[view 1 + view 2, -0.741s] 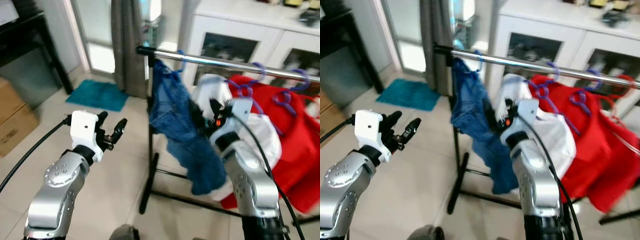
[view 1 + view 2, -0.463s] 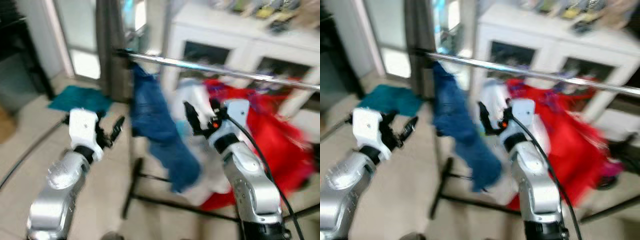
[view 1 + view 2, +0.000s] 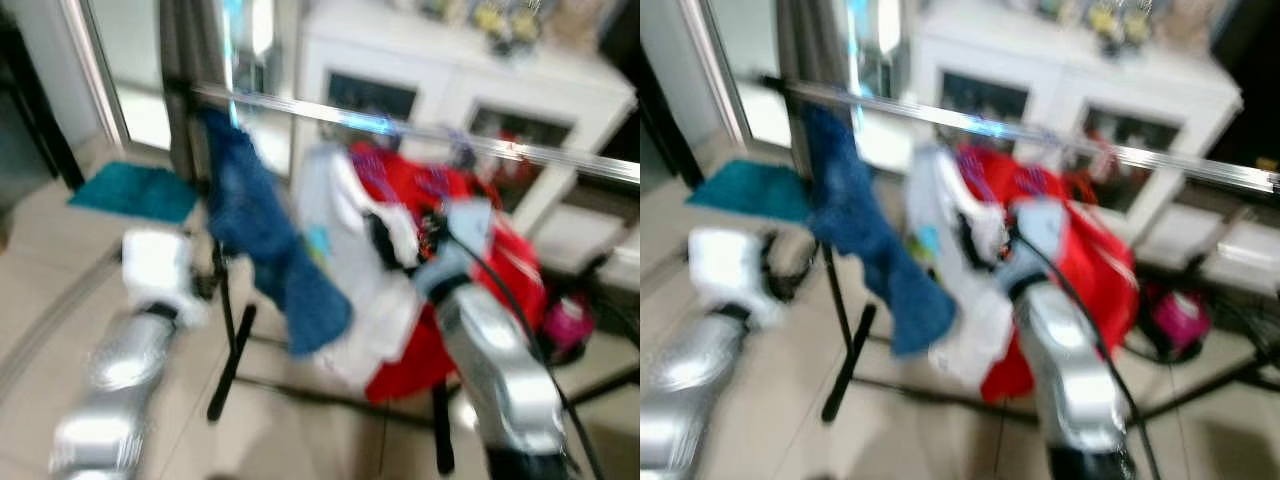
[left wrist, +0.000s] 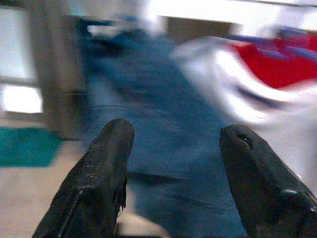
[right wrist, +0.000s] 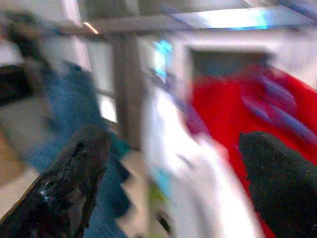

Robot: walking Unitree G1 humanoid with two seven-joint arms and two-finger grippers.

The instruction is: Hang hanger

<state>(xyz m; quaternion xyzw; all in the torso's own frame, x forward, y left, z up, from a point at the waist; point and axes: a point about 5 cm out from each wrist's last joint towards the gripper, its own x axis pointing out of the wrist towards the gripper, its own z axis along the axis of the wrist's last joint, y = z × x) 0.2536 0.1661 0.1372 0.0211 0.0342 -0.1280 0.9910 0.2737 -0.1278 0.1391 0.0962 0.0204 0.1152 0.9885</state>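
Both end effectors apparently empty, left end effector (image 4: 173, 173) wide open, right end effector (image 5: 171, 186) likewise

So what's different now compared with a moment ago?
Mostly the camera: the whole picture has slid left and blurred, so the robot is turning or walking, bringing more of the rail and a pink thing on the floor into view. The right gripper and left gripper have fingers apart, holding nothing, as before. The jeans, white garment and red garment hang as they were.
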